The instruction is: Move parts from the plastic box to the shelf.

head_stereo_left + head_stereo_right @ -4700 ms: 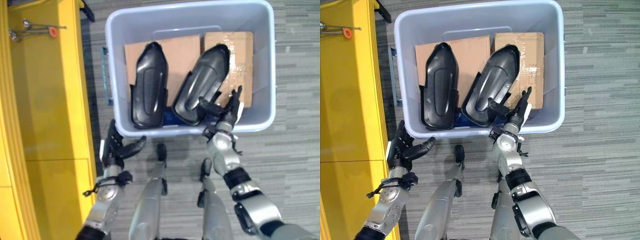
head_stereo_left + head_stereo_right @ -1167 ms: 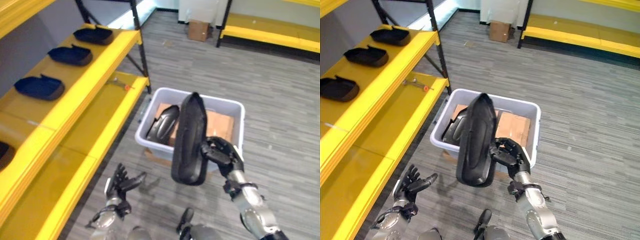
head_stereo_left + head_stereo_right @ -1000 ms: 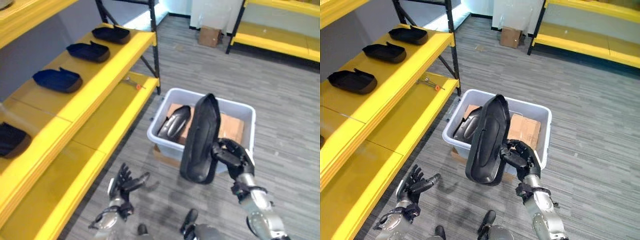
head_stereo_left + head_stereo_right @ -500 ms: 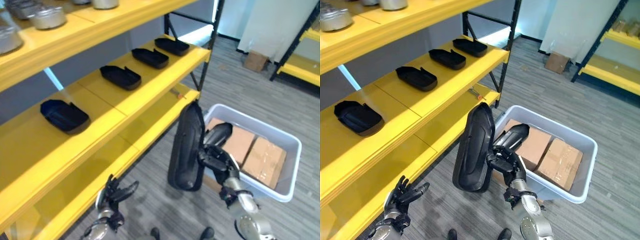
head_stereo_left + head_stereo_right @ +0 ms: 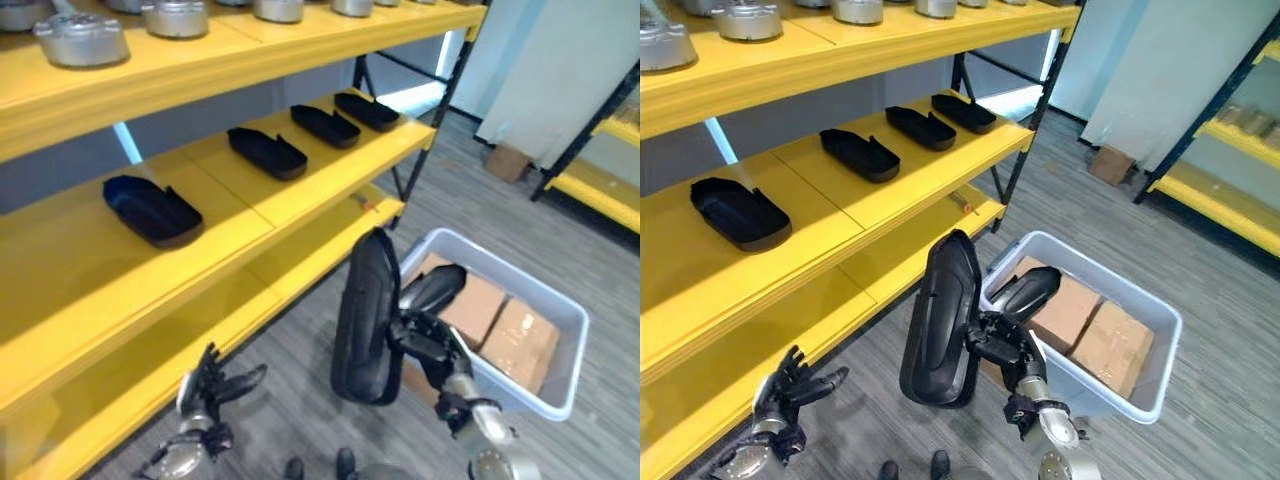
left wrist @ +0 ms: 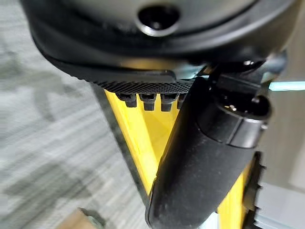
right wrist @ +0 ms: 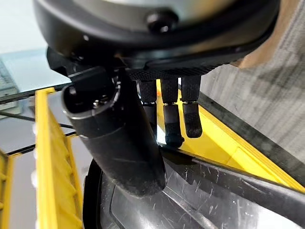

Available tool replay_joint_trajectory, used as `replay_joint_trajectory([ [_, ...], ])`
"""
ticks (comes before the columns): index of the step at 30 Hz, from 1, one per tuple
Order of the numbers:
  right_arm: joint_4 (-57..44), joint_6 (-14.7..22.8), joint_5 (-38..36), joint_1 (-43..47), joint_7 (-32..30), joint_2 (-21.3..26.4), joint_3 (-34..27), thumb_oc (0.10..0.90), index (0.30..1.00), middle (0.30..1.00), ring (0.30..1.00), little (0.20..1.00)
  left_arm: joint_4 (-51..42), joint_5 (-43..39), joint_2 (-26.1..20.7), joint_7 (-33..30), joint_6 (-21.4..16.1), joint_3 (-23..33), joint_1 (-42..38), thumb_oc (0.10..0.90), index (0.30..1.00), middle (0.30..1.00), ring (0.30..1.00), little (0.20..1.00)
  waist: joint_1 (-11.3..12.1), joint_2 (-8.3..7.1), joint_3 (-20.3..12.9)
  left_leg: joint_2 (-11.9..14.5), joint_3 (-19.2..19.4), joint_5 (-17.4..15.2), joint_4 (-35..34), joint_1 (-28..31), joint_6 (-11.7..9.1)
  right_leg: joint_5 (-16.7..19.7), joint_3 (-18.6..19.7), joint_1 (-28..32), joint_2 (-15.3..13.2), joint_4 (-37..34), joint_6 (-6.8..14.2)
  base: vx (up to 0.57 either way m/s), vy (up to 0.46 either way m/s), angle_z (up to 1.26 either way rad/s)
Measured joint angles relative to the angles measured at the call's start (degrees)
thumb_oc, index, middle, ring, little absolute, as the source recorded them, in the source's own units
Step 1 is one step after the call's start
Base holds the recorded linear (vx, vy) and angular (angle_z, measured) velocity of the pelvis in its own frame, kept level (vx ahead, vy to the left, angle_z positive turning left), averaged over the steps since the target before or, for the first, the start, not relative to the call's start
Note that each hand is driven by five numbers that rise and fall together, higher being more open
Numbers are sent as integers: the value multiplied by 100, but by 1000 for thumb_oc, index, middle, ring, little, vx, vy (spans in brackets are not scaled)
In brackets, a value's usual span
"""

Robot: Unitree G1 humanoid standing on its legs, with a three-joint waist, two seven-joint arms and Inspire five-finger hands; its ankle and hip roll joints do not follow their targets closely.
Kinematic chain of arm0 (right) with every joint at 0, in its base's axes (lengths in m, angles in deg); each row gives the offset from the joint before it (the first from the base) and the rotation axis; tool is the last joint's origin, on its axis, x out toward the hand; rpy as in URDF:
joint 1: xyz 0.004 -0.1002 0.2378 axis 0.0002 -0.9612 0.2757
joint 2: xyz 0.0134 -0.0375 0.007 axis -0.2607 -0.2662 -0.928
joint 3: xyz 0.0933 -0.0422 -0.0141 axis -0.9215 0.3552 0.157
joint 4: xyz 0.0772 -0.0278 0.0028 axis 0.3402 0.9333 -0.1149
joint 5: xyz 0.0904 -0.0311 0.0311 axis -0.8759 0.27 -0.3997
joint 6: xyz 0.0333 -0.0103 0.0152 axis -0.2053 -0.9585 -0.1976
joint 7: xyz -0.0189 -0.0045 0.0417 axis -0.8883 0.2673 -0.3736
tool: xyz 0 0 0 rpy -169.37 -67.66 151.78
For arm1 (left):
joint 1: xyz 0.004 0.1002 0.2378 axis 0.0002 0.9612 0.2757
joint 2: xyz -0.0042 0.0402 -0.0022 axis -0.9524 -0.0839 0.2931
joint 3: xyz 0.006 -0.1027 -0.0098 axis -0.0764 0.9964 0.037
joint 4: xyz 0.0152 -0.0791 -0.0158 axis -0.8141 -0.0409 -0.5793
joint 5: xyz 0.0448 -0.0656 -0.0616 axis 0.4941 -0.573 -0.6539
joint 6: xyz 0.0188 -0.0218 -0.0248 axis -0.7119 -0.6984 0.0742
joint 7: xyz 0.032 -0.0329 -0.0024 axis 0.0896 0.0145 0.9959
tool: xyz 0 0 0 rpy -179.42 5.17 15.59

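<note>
The right hand (image 5: 1002,343) has its fingers (image 7: 174,121) curled round the edge of a long black part (image 5: 937,320), thumb pressed on the part's other face, and carries it upright in the air, long axis close to vertical, clear of the floor and between the plastic box (image 5: 1153,375) and the yellow shelf (image 5: 865,215). The middle shelf board lies to the robot's left of the held part and somewhat above it (this is the gap the coming move has to close), and it already bears four like parts (image 5: 740,213) lying flat in a row, each with its long axis across the board's depth. So the held part will likely need tipping from upright to flat before it is set down; the bare stretch at the near end of the board looks the likeliest spot. One more black part (image 5: 1028,289) rests in the box against cardboard cartons (image 5: 1108,345). The left hand (image 5: 790,384) hangs low near the lower shelf's front edge, fingers spread and relaxed, holding nothing, though it is the nearer hand to the shelf.
</note>
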Motion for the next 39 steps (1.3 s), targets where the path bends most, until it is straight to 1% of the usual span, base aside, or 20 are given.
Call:
replay_joint_trajectory([
  [3,3,-38,2,21,27,147,6,400,300,300,300,300,-23,-5,61,-26,-2,10,42,900,1000,1000,1000,1000,30,45,0,16,-65,78,-36,12,-52,326,-81,352,10,-677,-87,52,-113,14],
  [7,0,-19,0,6,37,143,-137,400,300,300,300,300,-174,-5,67,11,-7,-8,5,900,1000,1000,1000,1000,5,62,3,31,-260,91,-69,-20,-111,336,-312,460,24,-756,-119,-38,-112,40],
  [12,-11,47,-2,121,34,288,-451,400,300,300,300,300,-156,-13,83,44,-24,-301,-390,900,1000,1000,1000,1000,-13,248,197,-168,-691,70,530,-515,-298,201,-1066,526,-86,-752,-178,-33,-35,72],
  [13,-12,51,0,78,25,323,-520,400,300,300,300,300,-176,-12,87,61,-24,-395,-463,900,1000,1000,1000,1000,-34,284,220,-112,-447,-48,563,-591,-420,174,-1255,527,-136,-752,-211,-7,62,99],
  [14,-13,48,5,120,-8,315,-512,400,300,300,300,300,-187,-15,49,67,-20,-413,-439,900,1000,1000,1000,1000,20,160,378,233,493,-325,842,-701,-240,168,-1461,531,-257,-732,-381,-5,58,69],
  [15,-30,48,7,143,-26,227,-494,400,300,300,300,300,-150,-14,-11,66,-16,-375,-445,900,1000,1000,1000,1000,-1,61,422,491,907,-402,1076,-792,-326,168,-1534,536,-368,-728,-406,7,79,45],
  [17,-199,51,4,62,-64,144,-523,400,300,300,300,300,-156,-18,75,64,-13,-196,-423,900,1000,1000,1000,1000,-27,-98,503,1055,1054,-414,1107,-784,-423,110,-1556,519,-431,-735,-407,12,86,31],
  [19,-239,73,3,36,-95,150,-551,400,300,300,300,300,-92,-19,82,52,-7,-208,-438,900,1000,1000,1000,1000,-121,-108,523,1710,987,-257,1059,-788,-823,136,-1719,535,-484,-723,-350,41,175,39],
  [21,-238,84,1,8,-196,174,-693,400,300,300,300,300,20,-21,102,52,0,-280,-636,900,1000,1000,1000,1000,-262,7,526,2432,1050,36,603,-769,-1290,156,-2004,601,-518,-696,-85,49,228,67],
  [23,-237,97,1,10,-261,202,-863,400,300,300,300,300,31,-21,214,52,6,-364,-828,900,1000,1000,1000,1000,-336,191,536,2614,1227,217,273,-762,-1369,153,-2231,725,-631,-669,138,53,254,64],
  [24,-238,112,0,11,-316,236,-939,400,300,300,300,300,26,-21,296,47,6,-444,-899,900,1000,1000,1000,1000,-358,330,519,2539,1404,297,202,-750,-1327,171,-2314,803,-720,-662,257,75,280,54],
  [25,-273,140,0,17,-349,316,-1000,400,300,300,300,300,-4,-19,361,78,4,-571,-954,900,1000,1000,1000,1000,-361,608,502,2400,1519,345,121,-643,-1177,175,-2380,935,-785,-651,428,92,292,33],
  [26,-246,157,3,48,-354,204,-1013,400,300,300,300,300,-2,-20,305,91,4,-625,-1009,900,1000,1000,1000,1000,-333,618,496,2225,1422,727,36,-518,-1441,174,-2343,1031,-939,-619,563,114,341,29],
  [28,-396,157,2,-34,-344,-70,-768,400,300,300,300,300,-38,-21,111,71,-17,-553,-1129,900,1000,1000,1000,1000,-314,382,383,1582,1362,683,-70,-492,-1068,311,-2296,1032,-1473,-522,327,92,277,58],
  [29,-431,154,8,29,-291,-127,-554,400,300,300,300,300,-48,-19,-12,74,-19,-545,-1200,900,1000,1000,1000,1000,-275,407,378,1368,1230,713,-135,-412,-897,403,-2229,897,-1748,-78,199,131,364,70],
  [30,-446,151,10,14,-205,-204,-439,400,300,300,300,300,-109,-22,-149,56,-19,-500,-1122,900,1000,1000,1000,1000,-195,418,362,1305,1219,634,-133,-305,-729,116,-2005,838,-1693,17,434,160,430,64],
  [31,-635,151,11,-205,-174,-393,-438,400,300,300,300,300,-236,-14,-475,84,-22,-453,-981,900,1000,1000,1000,1000,-32,152,229,960,1196,490,-33,-276,-685,298,-2089,993,-1813,-131,440,148,409,49],
  [34,-694,152,14,-179,-212,-397,-592,400,300,300,300,300,-181,-11,-448,78,-57,-408,-712,900,1000,1000,1000,1000,15,53,125,600,1175,336,14,-272,-425,1076,-2001,973,-2144,-150,458,87,282,18],
  [36,-756,134,24,-128,-191,-396,-513,400,300,300,300,300,-198,-5,-479,78,-93,-126,-440,900,1000,1000,1000,1000,32,-368,-115,365,1382,244,-39,-269,-174,1538,-1718,699,-2426,-65,676,70,211,-32],
  [39,-1121,112,278,-76,-167,-259,-451,400,300,300,300,300,-169,-1,-499,32,-83,-35,-391,900,1000,1000,1000,1000,33,-550,-213,294,1469,262,-208,-183,-46,1302,-1551,585,-2365,-101,1150,40,67,-25],
])
